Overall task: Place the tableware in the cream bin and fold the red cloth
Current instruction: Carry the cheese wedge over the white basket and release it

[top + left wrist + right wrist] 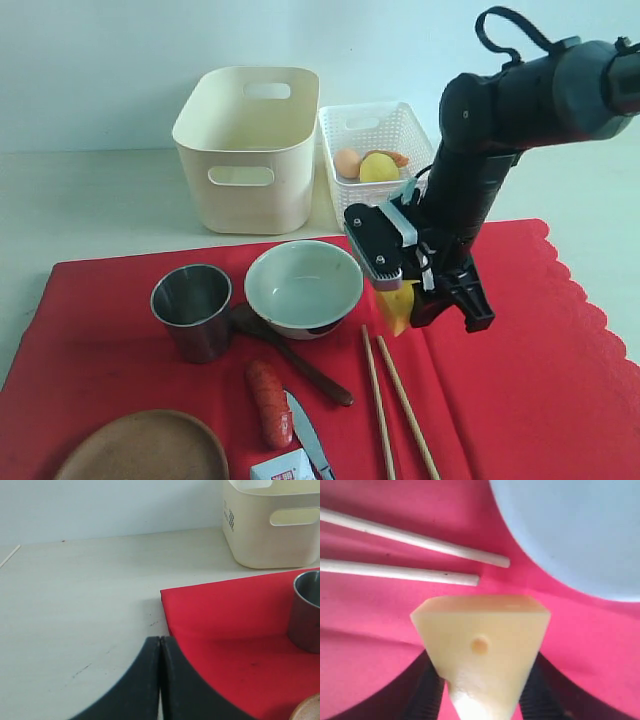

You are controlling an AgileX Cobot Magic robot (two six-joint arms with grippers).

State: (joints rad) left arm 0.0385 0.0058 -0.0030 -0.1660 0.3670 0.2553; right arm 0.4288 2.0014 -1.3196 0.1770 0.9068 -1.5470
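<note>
Two chopsticks (400,573) just beyond right jaws clamping cheese (480,645).

A plain, matte wall (100,60) in very pale blue-white filled the back of the scene, even in tone from side to side. It met a wide, smooth desk (90,200) of pale cream-grey along one straight horizontal line. The desk ran forward from the wall and out to both sides of the exterior view. In the left wrist view, its surface carried a few short, faint dark scuff marks (80,670) and a tiny dark speck (63,541) close to the wall line. The light was soft, bright and diffuse. It gave the desk a gentle sheen, and the shadows on it were faint and soft-edged.
</note>
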